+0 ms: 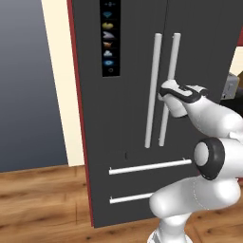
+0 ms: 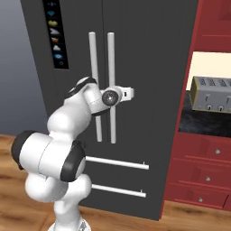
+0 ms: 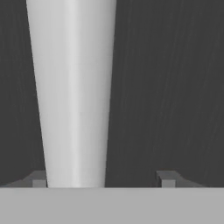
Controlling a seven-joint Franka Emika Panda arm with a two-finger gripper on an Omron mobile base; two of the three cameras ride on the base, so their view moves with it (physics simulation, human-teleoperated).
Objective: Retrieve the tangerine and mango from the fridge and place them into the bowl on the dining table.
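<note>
End effector (image 3: 101, 180) spread wide around smooth pale cylindrical handle (image 3: 74, 92); matte dark-grey fridge (image 1: 128, 142).

Flat, even rendered light, no clear source. Fridge (image 1: 133, 118) doors matte dark, no glare; soft highlight down the pale bar handle (image 3: 74, 92). Faint shading under the arm joints. Hand view soft and low-res, slightly blurry; base views sharp, no edge distortion.

Fridge (image 1: 128, 118) on wooden floor (image 1: 42, 199)
</note>
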